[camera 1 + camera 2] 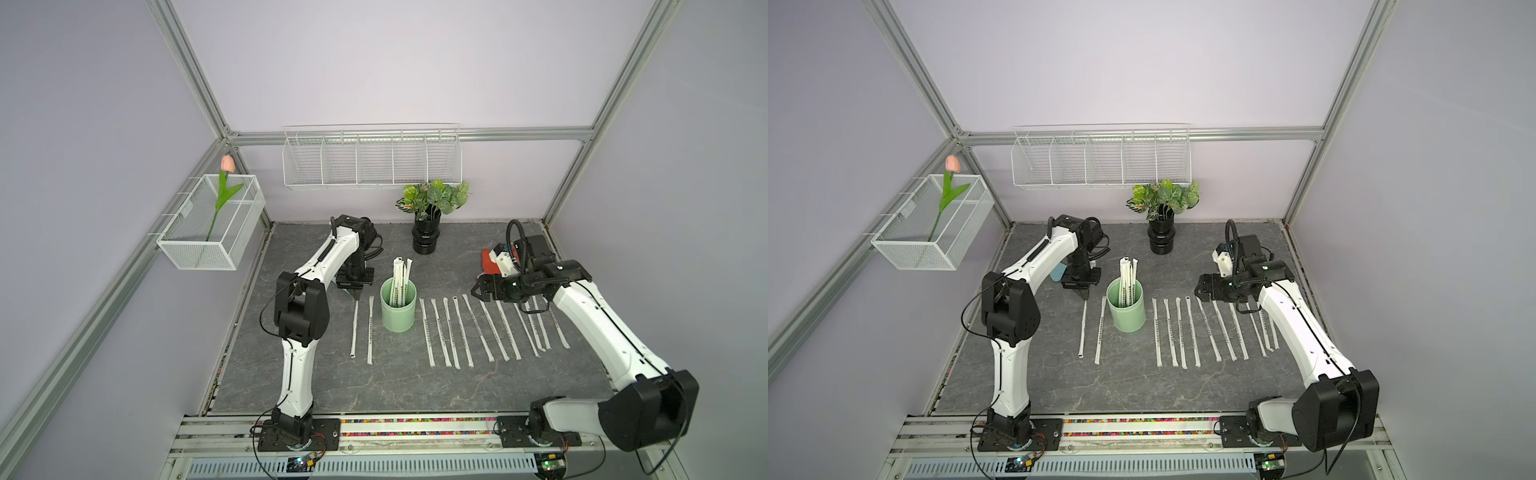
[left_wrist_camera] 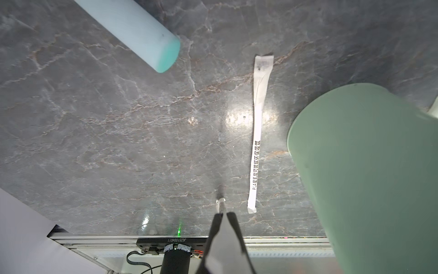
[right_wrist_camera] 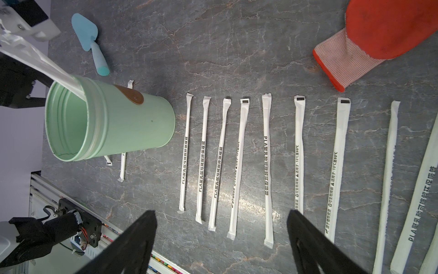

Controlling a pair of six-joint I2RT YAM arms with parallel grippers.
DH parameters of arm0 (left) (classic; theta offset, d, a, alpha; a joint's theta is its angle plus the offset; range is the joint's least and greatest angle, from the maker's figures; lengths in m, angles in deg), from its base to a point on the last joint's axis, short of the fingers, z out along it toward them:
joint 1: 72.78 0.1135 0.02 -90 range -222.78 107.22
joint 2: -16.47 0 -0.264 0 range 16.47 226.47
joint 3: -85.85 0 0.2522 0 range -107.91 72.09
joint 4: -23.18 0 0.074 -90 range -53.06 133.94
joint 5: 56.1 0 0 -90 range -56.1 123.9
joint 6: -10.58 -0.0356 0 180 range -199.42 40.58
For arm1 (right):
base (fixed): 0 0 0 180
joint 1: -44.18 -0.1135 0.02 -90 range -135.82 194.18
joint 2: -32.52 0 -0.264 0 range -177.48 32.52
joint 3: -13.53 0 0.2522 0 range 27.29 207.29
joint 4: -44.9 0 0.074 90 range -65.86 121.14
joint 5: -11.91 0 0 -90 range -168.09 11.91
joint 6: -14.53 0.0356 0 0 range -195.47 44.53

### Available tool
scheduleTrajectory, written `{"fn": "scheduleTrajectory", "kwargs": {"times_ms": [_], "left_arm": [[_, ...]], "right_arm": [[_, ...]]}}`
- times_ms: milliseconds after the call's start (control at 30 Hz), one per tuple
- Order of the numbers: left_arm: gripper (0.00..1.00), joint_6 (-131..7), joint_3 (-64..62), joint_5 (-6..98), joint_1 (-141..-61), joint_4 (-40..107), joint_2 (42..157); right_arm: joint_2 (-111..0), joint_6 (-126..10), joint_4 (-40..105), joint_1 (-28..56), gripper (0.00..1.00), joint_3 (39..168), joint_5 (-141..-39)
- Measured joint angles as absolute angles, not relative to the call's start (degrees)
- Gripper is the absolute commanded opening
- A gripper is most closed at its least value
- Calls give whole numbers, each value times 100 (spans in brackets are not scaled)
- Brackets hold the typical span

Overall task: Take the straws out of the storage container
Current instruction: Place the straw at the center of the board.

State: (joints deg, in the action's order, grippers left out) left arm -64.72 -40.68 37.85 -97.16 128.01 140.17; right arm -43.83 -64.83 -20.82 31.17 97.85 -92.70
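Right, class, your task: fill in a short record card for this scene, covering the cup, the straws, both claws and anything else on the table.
container: mint-green cup, upright
in cup: a few standing straws
left arm's side of cup: pair of straws, one lying flat, the outer one held up
right arm's side: row of straws lying flat
left claw: shut on the far end of the outer straw
right claw: open, empty, over the row
other items: black vase with leaves, red glove, blue trowel
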Motion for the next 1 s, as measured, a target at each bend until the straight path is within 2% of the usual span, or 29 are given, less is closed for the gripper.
{"fn": "scheduleTrajectory", "kwargs": {"times_ms": [633,1000], "left_arm": [[1,-6492,-3932,4021,-9563,12440,14520],[7,-6514,-3948,4065,-9528,12333,14574]], "right_arm": [[-4401,-6490,-2045,3117,89,9702,-9270],[-4401,-6492,-2045,3117,89,9702,-9268]]}}
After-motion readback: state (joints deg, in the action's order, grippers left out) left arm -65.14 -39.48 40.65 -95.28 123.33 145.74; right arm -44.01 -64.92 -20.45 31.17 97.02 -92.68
